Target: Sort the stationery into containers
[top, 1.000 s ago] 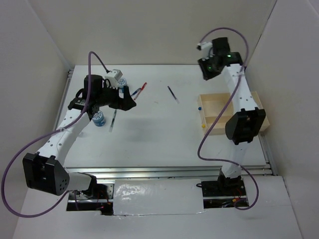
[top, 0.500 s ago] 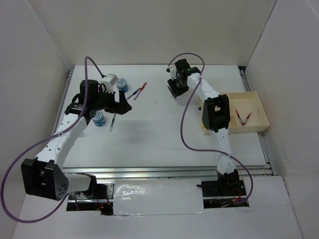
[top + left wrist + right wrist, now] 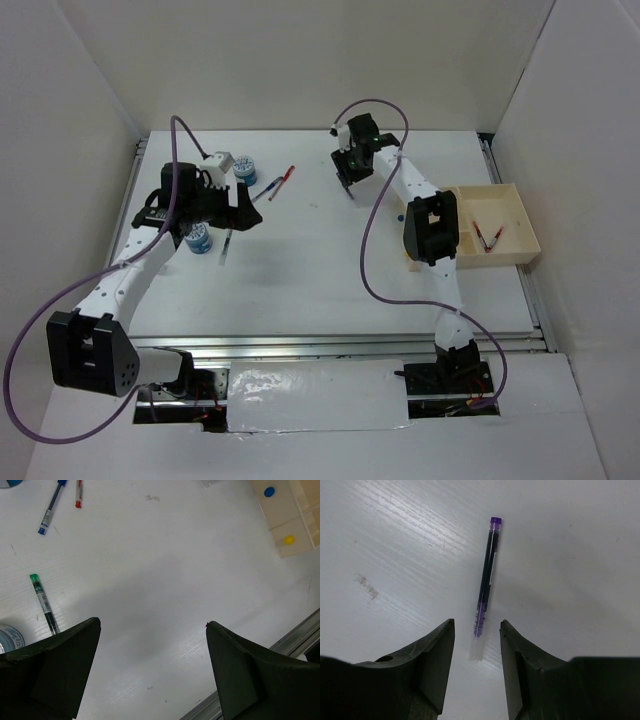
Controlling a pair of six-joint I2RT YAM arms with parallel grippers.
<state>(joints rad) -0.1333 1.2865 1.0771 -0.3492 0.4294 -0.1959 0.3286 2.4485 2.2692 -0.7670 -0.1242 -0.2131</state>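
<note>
A purple-capped dark pen (image 3: pixel 486 577) lies on the white table, and its clear end reaches between the fingertips of my open right gripper (image 3: pixel 477 622), which hovers just above it at the back middle (image 3: pixel 347 180). My left gripper (image 3: pixel 250 208) is open and empty above the table (image 3: pixel 152 623). A green-ended pen (image 3: pixel 42 602) lies beside it (image 3: pixel 227 242). A blue pen (image 3: pixel 51 505) and a red pen (image 3: pixel 78 492) lie further back. One patterned jar (image 3: pixel 198 238) sits by the left arm, another (image 3: pixel 244 170) behind it. The beige tray (image 3: pixel 520 215) at the right holds red-ended pens (image 3: pixel 487 235).
A blue dot (image 3: pixel 269 491) and a yellow dot (image 3: pixel 288 539) mark the tray's compartments on its left side. White walls enclose the table on three sides. A metal rail (image 3: pixel 340 343) runs along the near edge.
The right arm swung from above the tray at the back right over to the purple pen at the back middle and came low over it. The left gripper shifted slightly.
</note>
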